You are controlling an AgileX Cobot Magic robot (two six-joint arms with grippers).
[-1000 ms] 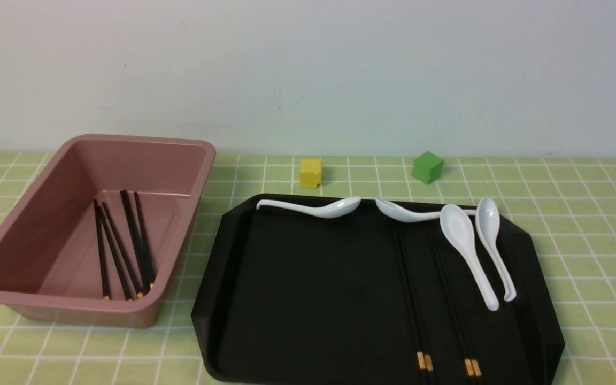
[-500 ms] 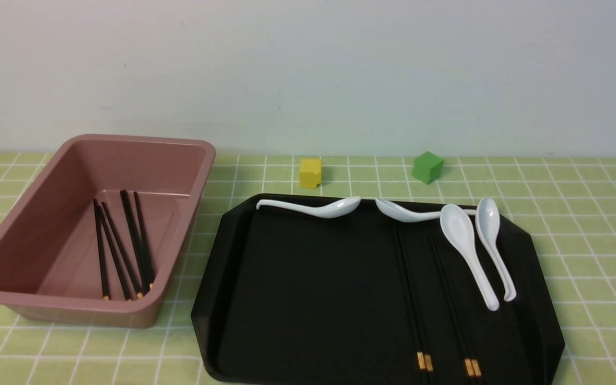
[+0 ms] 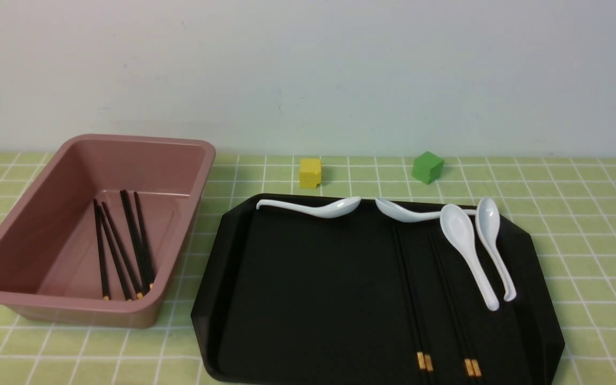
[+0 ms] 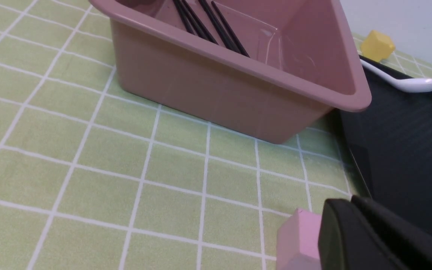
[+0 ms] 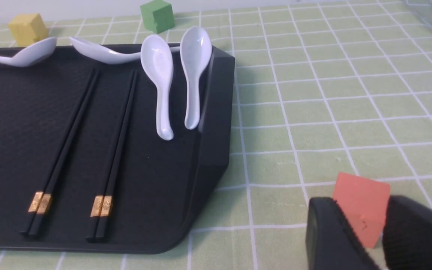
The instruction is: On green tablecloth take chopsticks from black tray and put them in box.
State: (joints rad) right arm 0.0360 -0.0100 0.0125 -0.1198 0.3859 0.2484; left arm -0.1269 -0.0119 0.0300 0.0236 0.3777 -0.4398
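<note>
Two pairs of black chopsticks (image 3: 412, 299) (image 3: 455, 299) with gold bands lie side by side on the right half of the black tray (image 3: 313, 289); both pairs show in the right wrist view (image 5: 69, 131) (image 5: 120, 127). Several more chopsticks (image 3: 126, 240) lie in the pink box (image 3: 126, 140) to the tray's left on the green tablecloth (image 3: 580, 214). Neither gripper shows in the front view. My left gripper (image 4: 351, 202) is shut and empty, low over the cloth near the box (image 4: 219, 90) and the tray's edge (image 4: 407, 142). My right gripper (image 5: 362, 204) is open, to the right of the tray (image 5: 13, 112).
Several white spoons (image 3: 466, 251) lie along the tray's far and right sides. A yellow cube (image 3: 310, 172) and a green cube (image 3: 427, 167) stand behind the tray. A pink cube (image 4: 300, 240) stands beside my left fingers. An orange cube (image 5: 362, 198) shows in the gap between my right fingers.
</note>
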